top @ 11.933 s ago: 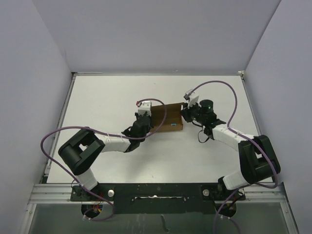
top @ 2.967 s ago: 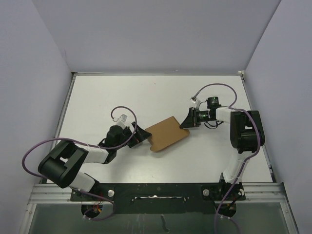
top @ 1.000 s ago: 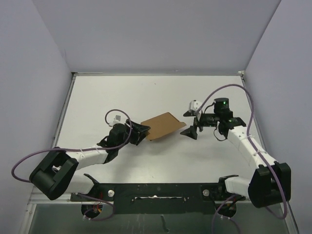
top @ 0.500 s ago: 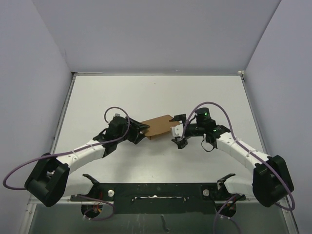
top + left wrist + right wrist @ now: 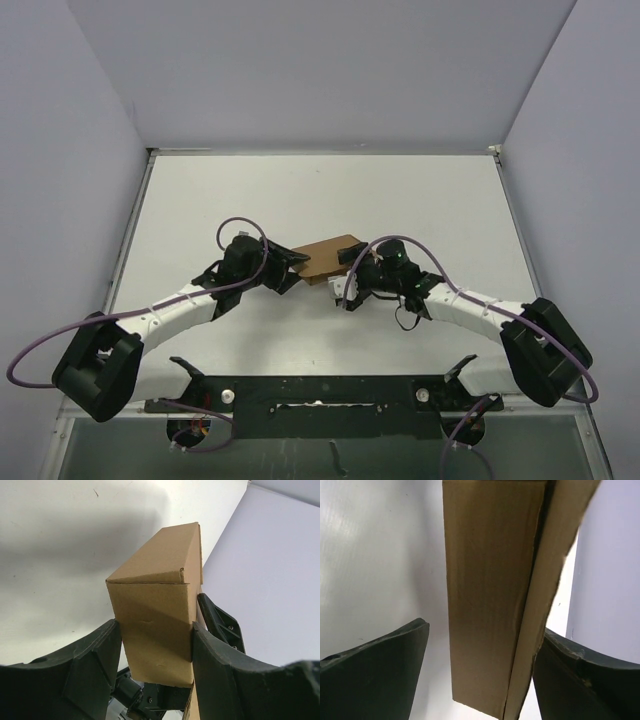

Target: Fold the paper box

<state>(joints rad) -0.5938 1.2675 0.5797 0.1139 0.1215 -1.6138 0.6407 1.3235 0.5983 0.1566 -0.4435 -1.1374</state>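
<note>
Brown paper box [image 5: 325,258] held above mid-table [image 5: 300,190] | your left gripper [image 5: 155,630] clamps its 2 sides, arm stretched low | your right gripper [image 5: 482,630] straddles the other end (jaws parted, 1 finger clear), forearm low.

From above, the left gripper [image 5: 288,270] and right gripper [image 5: 348,277] cover both ends of the paper box [image 5: 322,252], so the flaps there can't be made out. In the left wrist view the box hides most of the right gripper. The right wrist view cuts the box off at its top edge.
</note>
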